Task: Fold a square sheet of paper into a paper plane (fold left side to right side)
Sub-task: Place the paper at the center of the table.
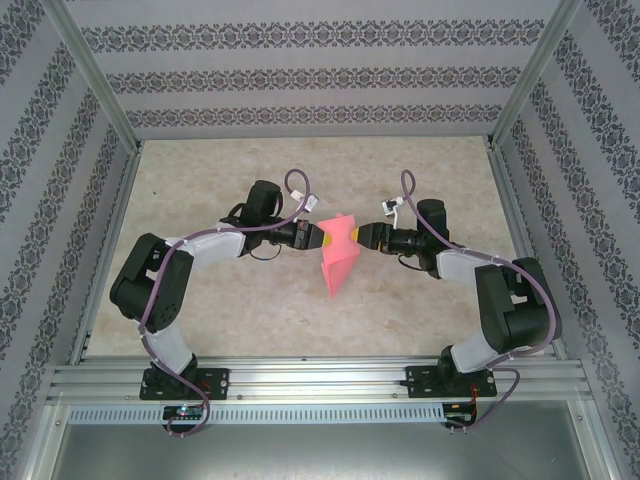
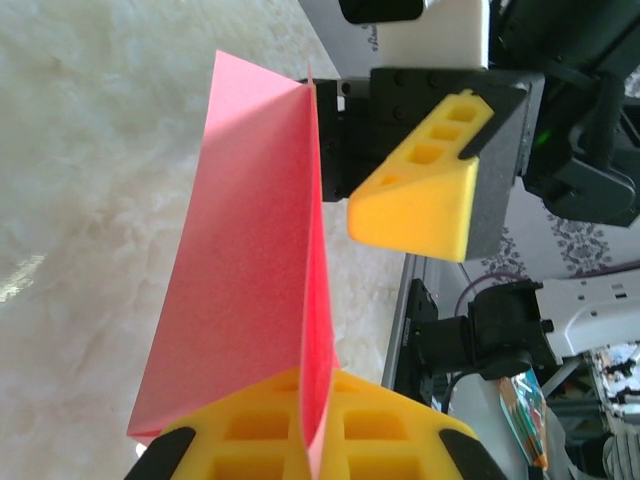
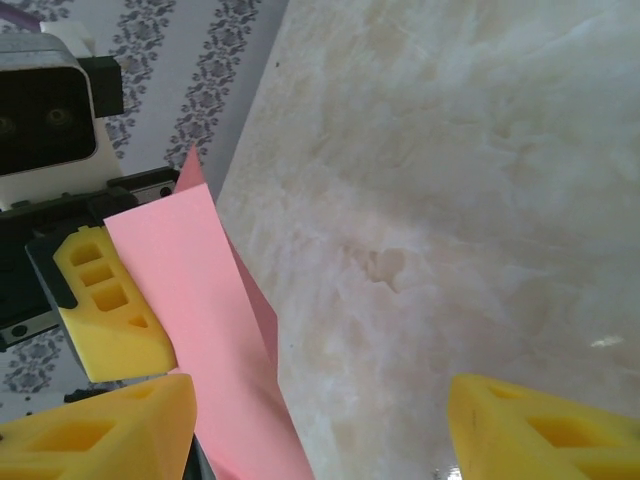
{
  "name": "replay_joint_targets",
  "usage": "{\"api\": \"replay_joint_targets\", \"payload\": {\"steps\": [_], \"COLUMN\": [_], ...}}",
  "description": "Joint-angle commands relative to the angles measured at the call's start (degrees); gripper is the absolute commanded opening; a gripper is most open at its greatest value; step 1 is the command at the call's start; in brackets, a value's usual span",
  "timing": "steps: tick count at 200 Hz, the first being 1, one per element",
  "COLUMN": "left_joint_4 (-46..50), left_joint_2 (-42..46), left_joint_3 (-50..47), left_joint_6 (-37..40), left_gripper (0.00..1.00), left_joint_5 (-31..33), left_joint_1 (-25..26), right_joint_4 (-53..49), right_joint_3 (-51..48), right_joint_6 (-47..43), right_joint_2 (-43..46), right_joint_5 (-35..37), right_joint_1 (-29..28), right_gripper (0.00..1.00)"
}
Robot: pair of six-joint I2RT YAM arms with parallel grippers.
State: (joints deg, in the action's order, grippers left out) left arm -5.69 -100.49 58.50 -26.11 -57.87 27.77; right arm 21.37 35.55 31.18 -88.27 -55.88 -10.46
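Observation:
The salmon-pink sheet of paper [image 1: 338, 262] hangs above the table between the two grippers, folded along a crease and tapering to a point toward the near edge, like a rough paper plane. My left gripper [image 1: 322, 238] is shut on it. In the left wrist view the folded paper [image 2: 250, 290] runs up out of the closed yellow pads of the left gripper [image 2: 312, 425]. My right gripper [image 1: 361, 236] faces it from the right. In the right wrist view the right gripper [image 3: 320, 425] stands open, with the paper [image 3: 190, 300] against its left finger [image 3: 100, 425].
The marbled table top [image 1: 250, 180] stretches behind and to both sides. Aluminium frame posts [image 1: 100, 100] and patterned walls [image 1: 320, 70] enclose it. A rail [image 1: 320, 380] carrying the arm bases runs along the near edge.

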Motion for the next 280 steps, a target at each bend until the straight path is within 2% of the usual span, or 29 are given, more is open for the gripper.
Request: {"api": "replay_joint_targets", "payload": {"steps": [1,85,156,175,193,205,225,256,280], "left_joint_4": [1.7,3.3,4.5,5.2,5.8,6.4,8.4,18.9,25.8], "left_joint_2": [1.5,1.4,1.0,1.0,1.4,2.2,4.9,9.9,13.5], "left_joint_3": [-0.6,-0.3,0.3,0.4,0.5,0.4,0.1,1.2,1.9], "left_joint_6": [3.9,5.2,5.7,5.9,5.7,5.7,6.2,10.0,13.0], "left_gripper": [0.00,0.00,0.00,0.06,0.20,0.36,0.47,0.54,0.53], "left_joint_5": [-3.2,-3.1,-1.8,-1.3,0.2,1.7,5.8,18.4,23.4], "left_joint_1": [-0.3,-0.4,-0.5,-0.6,-1.0,-1.3,-2.3,-3.2,-2.6], "right_joint_4": [3.7,4.3,0.9,-0.5,-1.6,-3.6,-7.4,-13.1,-14.8], "right_joint_3": [1.2,1.2,1.7,1.8,2.0,2.5,3.6,5.9,7.2], "right_joint_6": [-1.1,-0.6,-2.3,-2.9,-3.3,-3.6,-3.8,-1.5,3.5], "right_joint_2": [0.1,-0.1,0.1,0.3,0.5,0.4,-0.4,-2.9,-4.7], "right_joint_5": [-4.6,-7.7,-6.9,-6.0,-5.4,-4.5,-2.2,3.5,6.9], "right_joint_1": [0.0,-1.2,-1.2,-1.3,-1.3,-1.4,-2.1,-3.8,-3.8], "right_gripper": [0.62,0.46,0.18,0.08,0.00,0.00,0.00,0.00,0.00]}}
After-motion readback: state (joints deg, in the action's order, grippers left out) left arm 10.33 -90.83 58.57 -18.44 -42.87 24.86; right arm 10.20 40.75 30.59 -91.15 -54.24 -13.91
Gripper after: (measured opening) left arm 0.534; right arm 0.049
